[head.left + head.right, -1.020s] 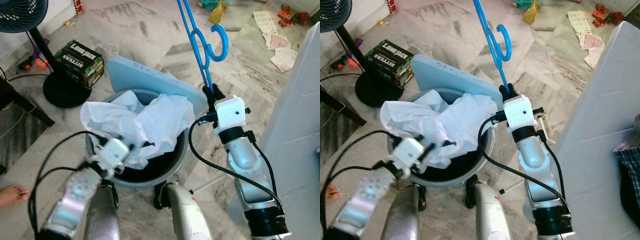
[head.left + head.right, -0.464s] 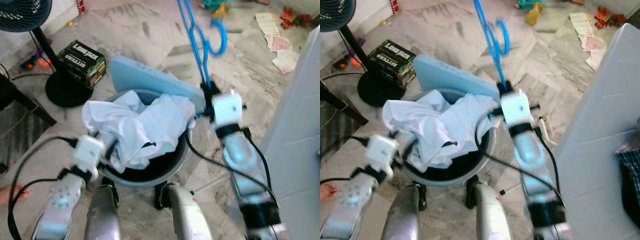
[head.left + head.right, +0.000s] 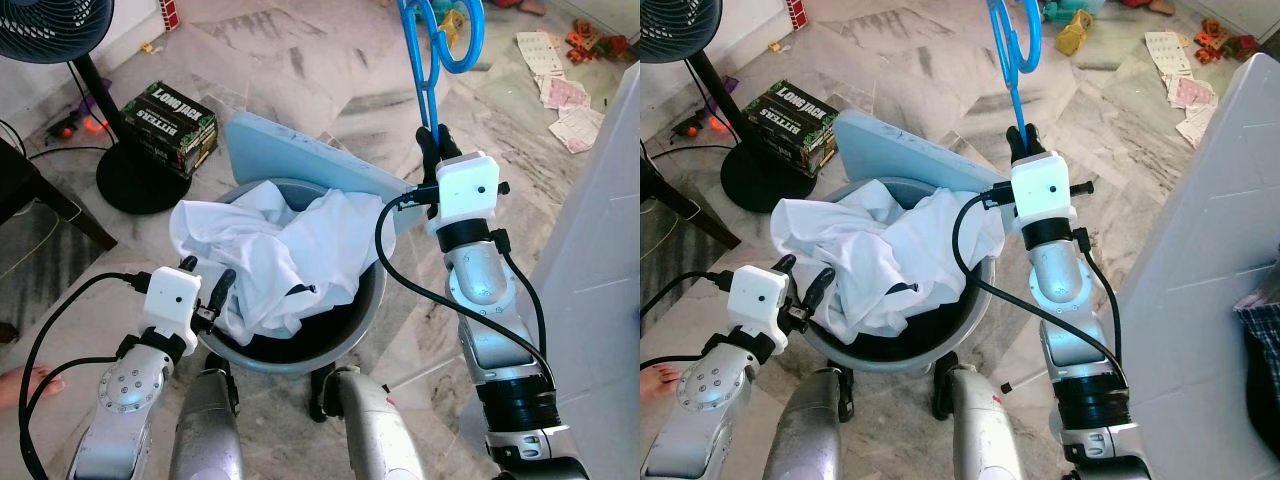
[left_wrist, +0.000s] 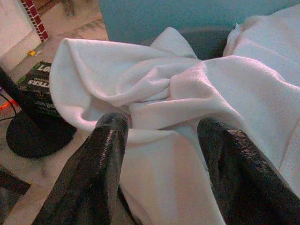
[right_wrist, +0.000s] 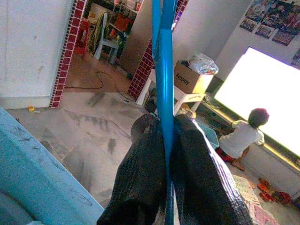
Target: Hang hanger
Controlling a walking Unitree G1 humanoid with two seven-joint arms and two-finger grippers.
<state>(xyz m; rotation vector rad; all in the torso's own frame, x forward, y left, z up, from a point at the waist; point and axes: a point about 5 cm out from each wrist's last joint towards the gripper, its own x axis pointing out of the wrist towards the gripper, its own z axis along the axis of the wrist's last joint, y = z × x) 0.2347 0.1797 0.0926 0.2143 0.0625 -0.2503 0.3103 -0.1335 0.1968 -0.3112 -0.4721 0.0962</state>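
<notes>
Silver-armed humanoid robot
White camera boxes sit at both wrists; black fingers [image 4: 105, 154], looping black cables [image 3: 420, 290], black joint rings.

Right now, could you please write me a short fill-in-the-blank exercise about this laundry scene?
1. The right gripper is shut on a ____ plastic hanger.
2. The crumpled white cloth lies in a round grey ____.
3. The left gripper has its fingers ____ at the cloth.

Missing words: blue; basket; open
</notes>
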